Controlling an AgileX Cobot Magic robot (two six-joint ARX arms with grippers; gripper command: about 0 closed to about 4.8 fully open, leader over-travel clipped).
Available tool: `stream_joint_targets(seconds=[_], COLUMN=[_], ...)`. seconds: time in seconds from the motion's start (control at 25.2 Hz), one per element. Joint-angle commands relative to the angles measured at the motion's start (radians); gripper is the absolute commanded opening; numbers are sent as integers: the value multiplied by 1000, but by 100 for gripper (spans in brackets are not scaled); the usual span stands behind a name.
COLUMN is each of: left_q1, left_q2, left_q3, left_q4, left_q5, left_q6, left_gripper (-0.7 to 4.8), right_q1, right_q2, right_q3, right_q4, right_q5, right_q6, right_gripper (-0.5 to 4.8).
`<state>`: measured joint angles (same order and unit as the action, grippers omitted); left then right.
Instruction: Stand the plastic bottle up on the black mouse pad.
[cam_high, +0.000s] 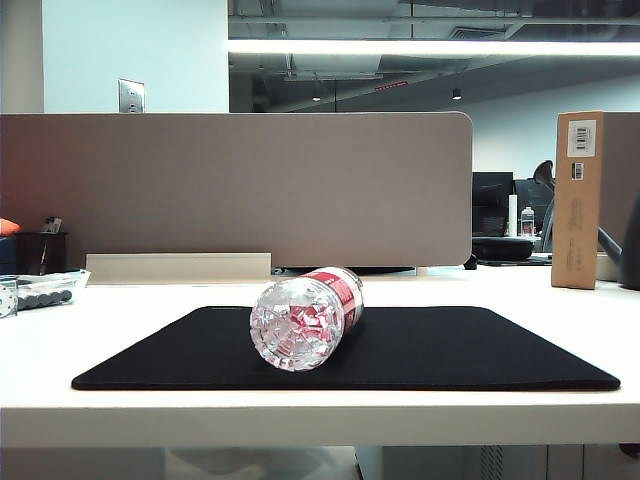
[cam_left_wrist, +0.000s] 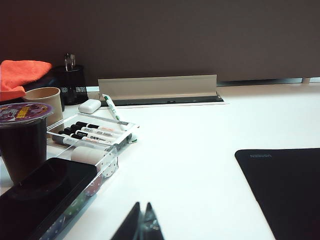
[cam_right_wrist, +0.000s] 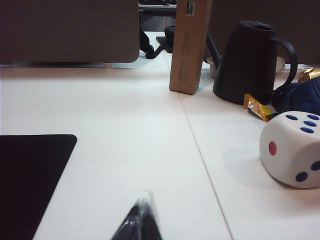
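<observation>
The plastic bottle (cam_high: 307, 317) lies on its side on the black mouse pad (cam_high: 480, 345), its clear ribbed base toward the camera and its red-and-white label behind. Neither arm shows in the exterior view. My left gripper (cam_left_wrist: 142, 206) is shut with nothing in it, low over the white table to the left of the mouse pad's corner (cam_left_wrist: 285, 180). Over the table to the right of the pad's other corner (cam_right_wrist: 30, 170), my right gripper (cam_right_wrist: 145, 195) is shut and empty. The bottle is out of both wrist views.
Left of the pad: a clear marker tray (cam_left_wrist: 95, 132), a dark cup (cam_left_wrist: 22, 140), a phone (cam_left_wrist: 40, 195), a pen holder (cam_left_wrist: 72, 82). Right of it: a cardboard box (cam_right_wrist: 190, 45), a black jug (cam_right_wrist: 247, 60), a big white die (cam_right_wrist: 295, 147). A grey partition (cam_high: 240, 185) stands behind.
</observation>
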<state>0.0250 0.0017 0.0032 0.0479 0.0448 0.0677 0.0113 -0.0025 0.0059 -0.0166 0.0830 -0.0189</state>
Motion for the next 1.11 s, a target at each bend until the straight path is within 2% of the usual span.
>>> stream_joint_targets(seconds=[0.04,0.44,0.63,0.71,0.87,1.03,1.11], left_q1=[0,-8,-152,-242,-340,-462,-513], left_q2=[1,1,2,28,93,151,152], left_q3=[5,5,5,5,5,5,5], left_q4=[12,12,12,14,13,10,4], left_q5=[4,3,1,2,2,1,2], left_q6=[3,3,3,3,3,3,3], left_gripper=[-4,-4,-4,-4,-4,-4,-4], right_q1=[-1,-1,-1,-1,-1,-1,0], right_q2=[0,0,0,0,0,0,0], right_q3=[-5,-5,-5,-5,-4,-5,-4], right_q4=[13,12,17,22,31,56,88], right_q5=[1,1,0,-26,-84,-109,-124], right_q6=[4,4,12,95,286,598,683], right_gripper=[-5,-5,-5,-5,-5,-5,-5])
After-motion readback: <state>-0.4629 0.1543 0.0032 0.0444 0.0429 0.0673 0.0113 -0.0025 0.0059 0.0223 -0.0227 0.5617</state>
